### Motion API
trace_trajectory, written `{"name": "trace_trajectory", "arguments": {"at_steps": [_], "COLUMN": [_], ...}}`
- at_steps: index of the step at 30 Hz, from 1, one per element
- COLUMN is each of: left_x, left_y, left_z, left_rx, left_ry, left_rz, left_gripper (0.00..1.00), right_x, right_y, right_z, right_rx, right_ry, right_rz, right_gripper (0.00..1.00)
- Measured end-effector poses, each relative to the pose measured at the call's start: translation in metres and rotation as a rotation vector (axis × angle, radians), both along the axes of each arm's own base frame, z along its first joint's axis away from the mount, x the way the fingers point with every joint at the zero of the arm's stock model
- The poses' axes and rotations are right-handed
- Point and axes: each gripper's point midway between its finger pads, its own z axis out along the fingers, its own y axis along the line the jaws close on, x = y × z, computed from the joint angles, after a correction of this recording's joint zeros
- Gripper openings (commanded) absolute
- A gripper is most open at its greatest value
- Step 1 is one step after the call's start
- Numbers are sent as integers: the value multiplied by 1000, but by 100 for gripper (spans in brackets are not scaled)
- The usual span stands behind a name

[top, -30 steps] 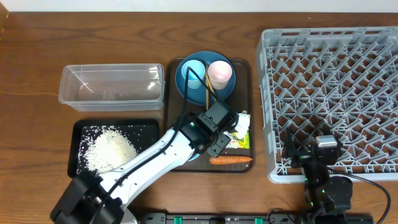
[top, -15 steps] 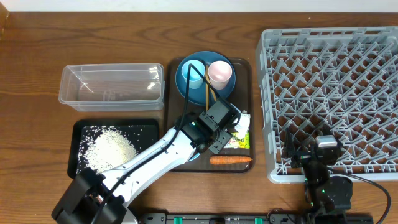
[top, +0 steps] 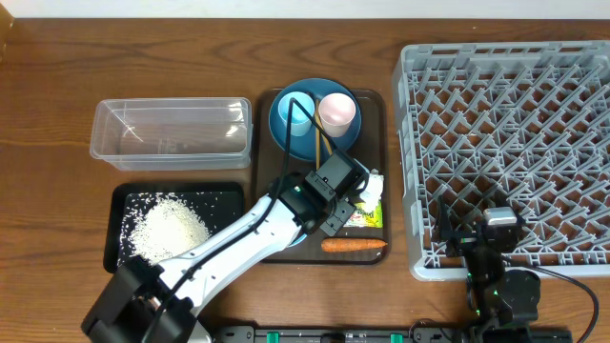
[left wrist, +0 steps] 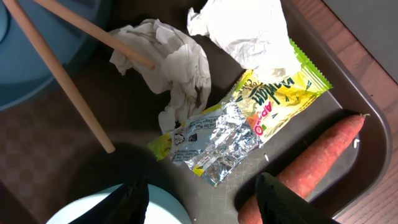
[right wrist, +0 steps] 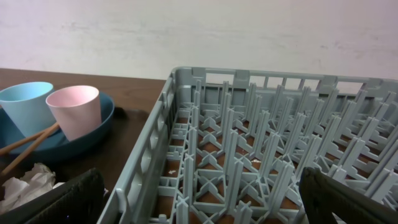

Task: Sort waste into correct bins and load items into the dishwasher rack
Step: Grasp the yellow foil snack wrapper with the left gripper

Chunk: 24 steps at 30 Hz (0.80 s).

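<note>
Step in hand: waste sorting. Left gripper (left wrist: 205,200) hovers over wrapper (left wrist: 231,133) on brown tray (left wrist: 130,118), jaws apart, holding nothing. Carrot (left wrist: 311,158) lies just beside. Next: descend, pinch the wrapper alone, carry it probably to clear tub (top: 172,133). Right gripper (right wrist: 202,202) gapes empty by rack (right wrist: 261,124).

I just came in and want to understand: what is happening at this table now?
The left claw hangs open over the brown tray, just above the wrapper, holding nothing; crumpled paper and the carrot lie beside. Rice is already in the black tray. The blue plate with cups and chopsticks is not yet in the rack, near whose edge the right claw rests open.
</note>
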Motion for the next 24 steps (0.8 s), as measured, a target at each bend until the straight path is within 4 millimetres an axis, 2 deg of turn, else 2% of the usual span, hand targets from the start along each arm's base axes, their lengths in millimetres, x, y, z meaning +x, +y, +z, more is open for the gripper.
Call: {"name": "trace_trajectory", "arguments": {"at_steps": [9, 14, 24], "left_x": [5, 15, 20], "left_y": [7, 4, 1], "left_z": [-33, -30, -28], "left_rx": [95, 84, 74], "left_ry": [25, -21, -41], "left_rz": [18, 29, 33], "left_gripper": [58, 58, 58], "right_x": [0, 0, 0], "right_y": [0, 0, 0], "right_z": [0, 0, 0], "right_rx": [0, 0, 0], "right_ry": [0, 0, 0], "right_rz": [0, 0, 0], "right_gripper": [99, 99, 99]}}
